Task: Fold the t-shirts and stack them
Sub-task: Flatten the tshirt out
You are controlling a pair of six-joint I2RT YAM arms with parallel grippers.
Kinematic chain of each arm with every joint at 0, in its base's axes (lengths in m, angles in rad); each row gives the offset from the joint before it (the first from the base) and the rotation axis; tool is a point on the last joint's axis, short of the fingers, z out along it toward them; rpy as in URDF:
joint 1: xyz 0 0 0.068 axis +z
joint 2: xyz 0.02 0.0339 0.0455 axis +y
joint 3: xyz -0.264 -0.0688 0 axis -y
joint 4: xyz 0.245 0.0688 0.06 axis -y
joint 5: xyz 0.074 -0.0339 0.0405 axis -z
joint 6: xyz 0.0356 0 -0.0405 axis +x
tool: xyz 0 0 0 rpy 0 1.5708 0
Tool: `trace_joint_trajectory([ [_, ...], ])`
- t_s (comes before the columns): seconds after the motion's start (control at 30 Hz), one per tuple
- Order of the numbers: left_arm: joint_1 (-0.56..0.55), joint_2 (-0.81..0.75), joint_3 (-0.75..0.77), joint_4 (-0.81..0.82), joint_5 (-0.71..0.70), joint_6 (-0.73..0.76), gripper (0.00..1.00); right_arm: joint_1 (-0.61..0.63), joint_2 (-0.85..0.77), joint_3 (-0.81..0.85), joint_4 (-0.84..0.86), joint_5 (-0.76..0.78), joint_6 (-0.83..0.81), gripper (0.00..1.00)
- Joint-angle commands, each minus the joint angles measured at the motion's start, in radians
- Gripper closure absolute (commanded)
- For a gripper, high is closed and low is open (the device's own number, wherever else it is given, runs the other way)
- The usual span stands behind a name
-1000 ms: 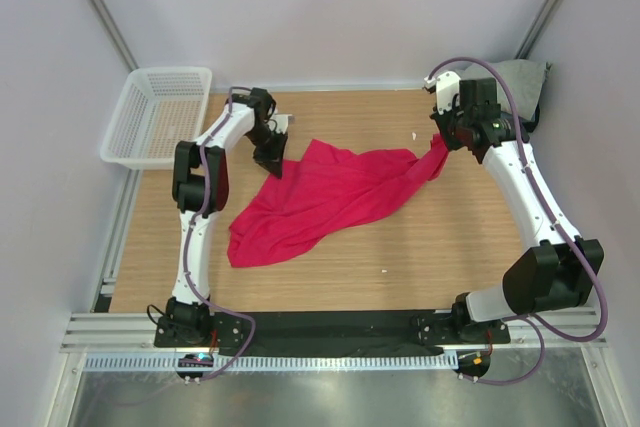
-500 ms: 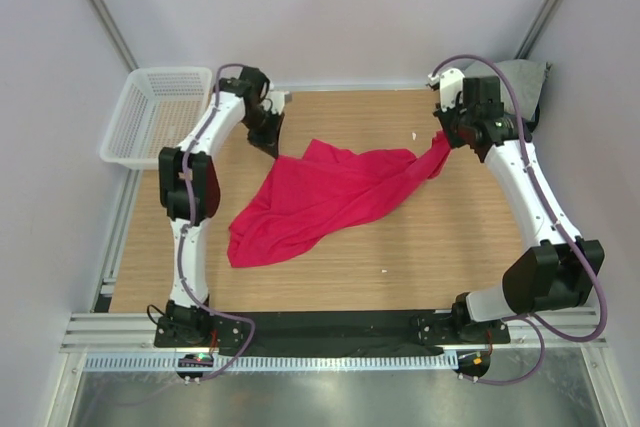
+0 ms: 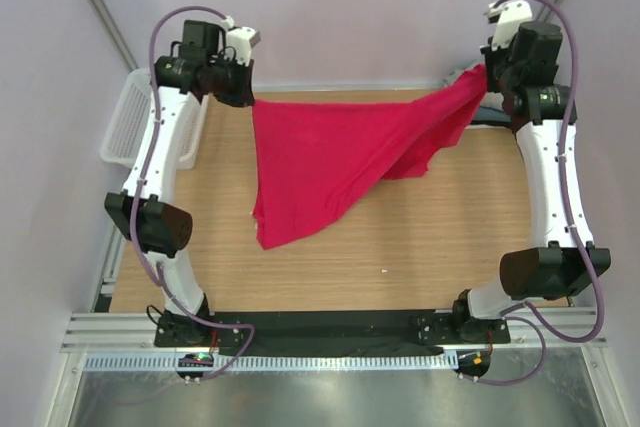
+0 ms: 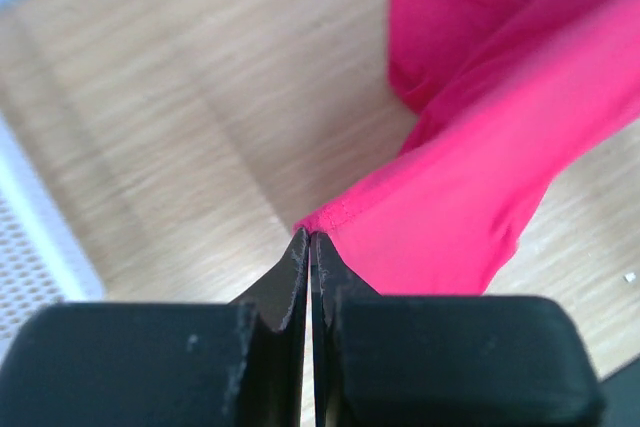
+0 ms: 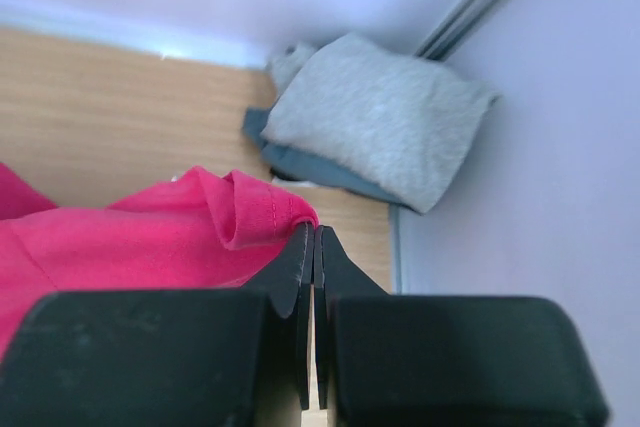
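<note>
The crimson-pink t-shirt (image 3: pixel 335 152) hangs stretched in the air between both raised arms, its lower part drooping toward the table. My left gripper (image 3: pixel 247 97) is shut on its left corner, where the hem shows at the fingertips in the left wrist view (image 4: pixel 330 219). My right gripper (image 3: pixel 487 72) is shut on the right corner, bunched at the tips in the right wrist view (image 5: pixel 255 209). A folded light grey shirt (image 5: pixel 375 117) lies on a dark blue-grey one (image 5: pixel 310 167) in the back right corner. A white shirt is not clearly visible.
A white mesh basket (image 3: pixel 125 127) stands at the table's back left, partly behind the left arm. The wooden table (image 3: pixel 400 257) is walled by pale panels at the back and sides. A small white speck (image 3: pixel 387 270) lies on the table.
Both arms have risen and spread, lifting the pink shirt off the table and stretching it out. The left gripper, earlier beside the shirt, now holds its corner.
</note>
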Motion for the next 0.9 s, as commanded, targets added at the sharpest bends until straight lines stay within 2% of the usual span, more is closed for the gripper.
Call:
trace_joint_trajectory([
  [0.0,0.025,-0.132,0.051,0.101,-0.031,0.031,1.0,-0.023,0.006,0.132,0.062,0.029,0.072,0.99],
  [0.23,0.028,-0.294,0.016,0.132,-0.023,0.015,1.0,-0.023,-0.058,0.22,0.049,-0.048,0.077,0.99],
  [0.43,0.027,-0.475,-0.056,0.149,0.029,0.002,1.0,-0.023,-0.257,0.058,0.045,-0.163,0.094,0.99],
  [0.57,0.027,-0.558,-0.113,0.112,0.004,0.005,1.0,-0.023,-0.4,-0.016,0.083,-0.192,0.08,0.99],
  [0.7,0.027,-0.643,-0.14,0.105,-0.01,0.024,1.0,-0.023,-0.483,0.028,0.033,-0.221,0.086,0.99],
  [0.87,0.027,-0.645,-0.088,0.054,-0.025,0.076,1.0,-0.023,-0.509,0.083,-0.021,-0.258,0.062,0.99],
])
